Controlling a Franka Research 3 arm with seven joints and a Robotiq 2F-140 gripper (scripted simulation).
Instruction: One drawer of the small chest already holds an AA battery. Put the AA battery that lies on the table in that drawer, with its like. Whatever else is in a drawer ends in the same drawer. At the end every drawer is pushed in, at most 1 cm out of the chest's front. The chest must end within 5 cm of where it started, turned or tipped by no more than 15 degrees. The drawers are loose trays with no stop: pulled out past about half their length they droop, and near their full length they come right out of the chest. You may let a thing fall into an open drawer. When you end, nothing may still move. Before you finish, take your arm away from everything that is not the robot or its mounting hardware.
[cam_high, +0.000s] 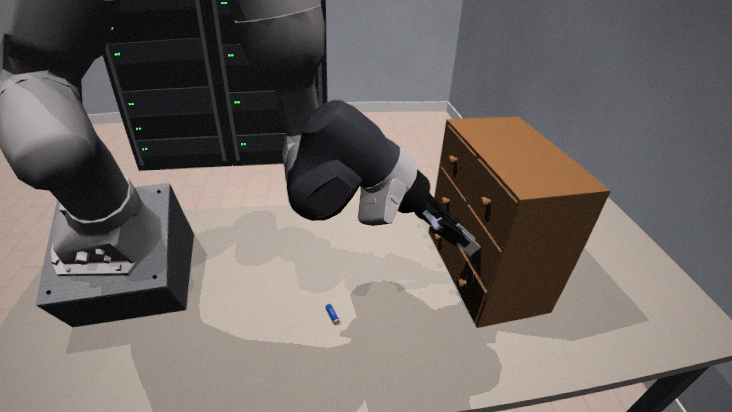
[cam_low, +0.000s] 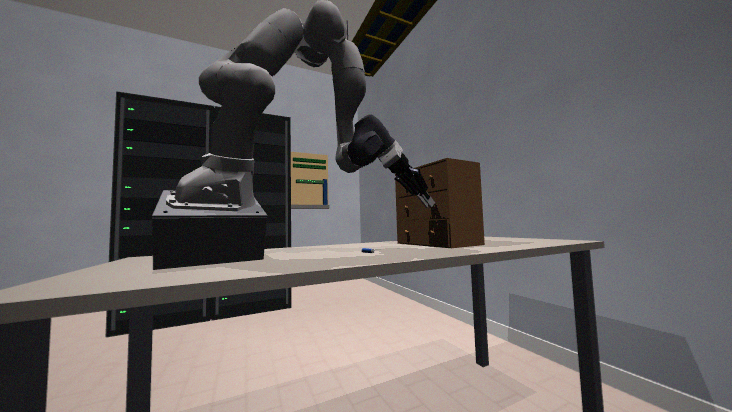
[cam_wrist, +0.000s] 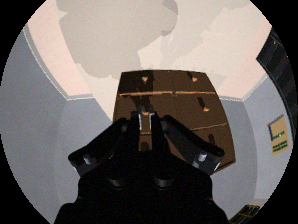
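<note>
Blue AA battery (cam_high: 332, 313) (cam_low: 367, 250): lies on its side on the pale beige bench (cam_high: 266, 368) (cam_low: 307, 271) (cam_wrist: 100, 55), between the robot's base block and the chest, well apart from both; its silvery end points away from the base block.

Brown wooden chest (cam_high: 558, 245) (cam_low: 466, 204) (cam_wrist: 175, 117): stands upright on the bench, with 6 drawers in 3 rows of 2. Their fronts look pushed in; too little shows to judge small gaps, and which drawer holds the other battery cannot be told.

Small orange-brown knob (cam_wrist: 145, 113): belongs to the middle drawer of the column under the fingers; in the wrist view it sits between the 2 fingertips.

Black gripper with grey fingertips (cam_high: 472, 245) (cam_low: 431, 203): nearly closed, a narrow gap left, slanting down at the chest's front. Whether the tips press on the knob or merely flank it, I cannot tell. The battery is well away from them.

Grey jointed arm (cam_high: 46, 122) (cam_low: 322, 30): rises from a dark metal base block (cam_high: 176, 245) (cam_low: 204, 245) and reaches over the bench.
</note>
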